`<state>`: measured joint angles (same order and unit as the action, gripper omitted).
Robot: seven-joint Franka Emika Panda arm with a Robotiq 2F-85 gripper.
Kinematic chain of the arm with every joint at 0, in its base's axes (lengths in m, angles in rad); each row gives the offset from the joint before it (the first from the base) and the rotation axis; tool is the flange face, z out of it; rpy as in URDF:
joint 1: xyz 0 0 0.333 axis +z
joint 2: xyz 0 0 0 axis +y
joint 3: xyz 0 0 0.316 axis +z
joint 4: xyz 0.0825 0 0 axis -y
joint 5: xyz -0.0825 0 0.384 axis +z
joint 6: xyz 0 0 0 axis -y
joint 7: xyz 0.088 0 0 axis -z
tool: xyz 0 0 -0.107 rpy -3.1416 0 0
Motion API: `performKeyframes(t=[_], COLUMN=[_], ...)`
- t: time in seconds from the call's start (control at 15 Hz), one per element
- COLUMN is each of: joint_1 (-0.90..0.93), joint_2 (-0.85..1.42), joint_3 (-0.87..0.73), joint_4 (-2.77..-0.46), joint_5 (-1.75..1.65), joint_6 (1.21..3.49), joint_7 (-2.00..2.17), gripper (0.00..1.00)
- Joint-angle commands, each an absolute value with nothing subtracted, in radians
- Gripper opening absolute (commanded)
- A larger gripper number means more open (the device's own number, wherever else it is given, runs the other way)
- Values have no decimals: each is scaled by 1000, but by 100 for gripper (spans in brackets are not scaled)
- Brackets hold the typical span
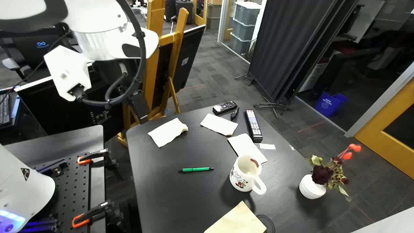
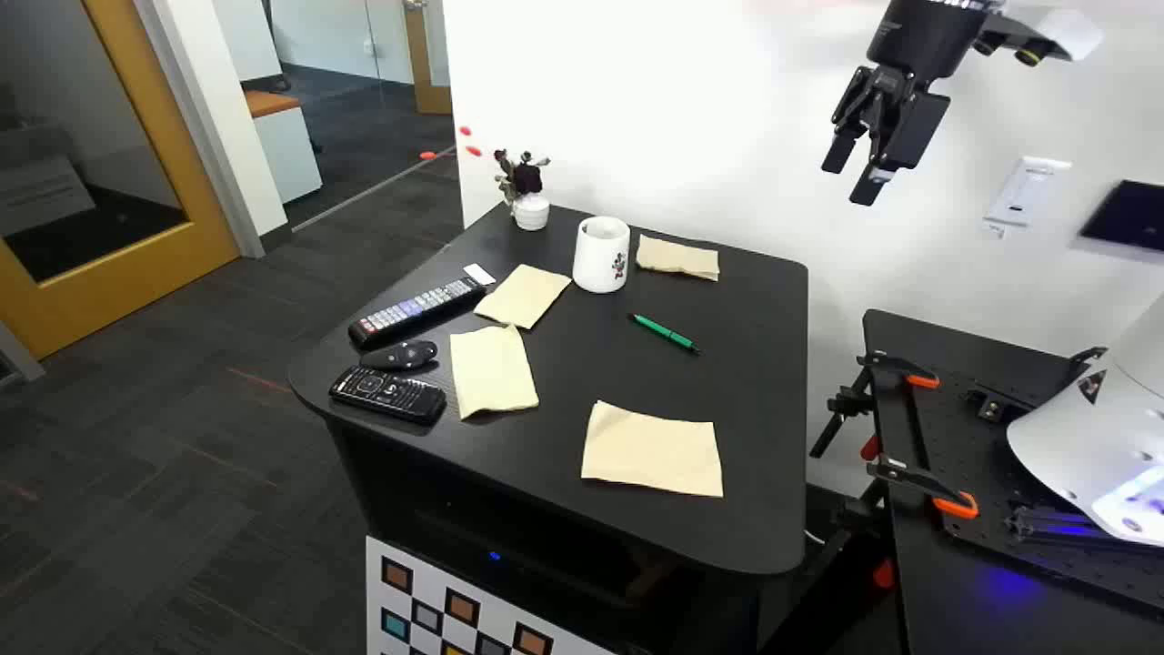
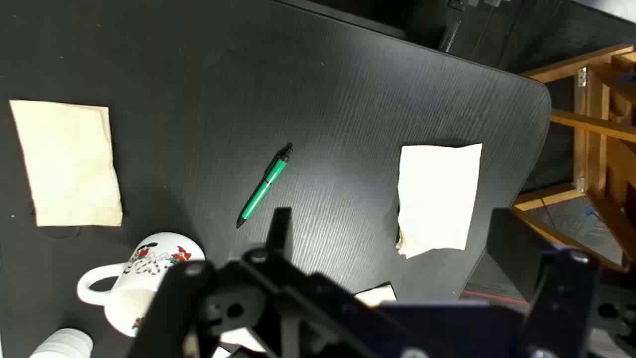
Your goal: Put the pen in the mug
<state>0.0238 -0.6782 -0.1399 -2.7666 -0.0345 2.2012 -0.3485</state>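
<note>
Green pen (image 1: 199,169): It lies flat on the black counter (image 1: 181,200), near the mug (image 1: 240,176) but apart from it.
Mug: It stands upright. My wrist view shows its handle (image 3: 87,286), but in an exterior view the mug's white side (image 2: 596,259) hides it.
My hand (image 2: 852,175): In an exterior view I see it high in the air. My wrist view shows my two fingers (image 3: 281,228) spread wide apart.
Pale papers (image 2: 652,450): Both exterior views show four. My wrist view shows two whole; my hand covers parts of others.
Dark red flowers (image 1: 321,174): Both exterior views show them in a white pot (image 1: 310,191). My wrist view shows just a bit of the pot.
</note>
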Motion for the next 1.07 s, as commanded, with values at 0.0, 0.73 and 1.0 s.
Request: performKeyframes(t=[0.0, 0.73, 1.0], joint_1=[24, 20, 0], joint_2=[-679, -538, -388], joint_3=[-139, -145, -132], joint_4=[-2765, -2716, -2672], joint_5=[-34, 3, 24], joint_6=[2198, 2297, 2414], joint_7=[-348, -291, -192], gripper=[100, 100, 100])
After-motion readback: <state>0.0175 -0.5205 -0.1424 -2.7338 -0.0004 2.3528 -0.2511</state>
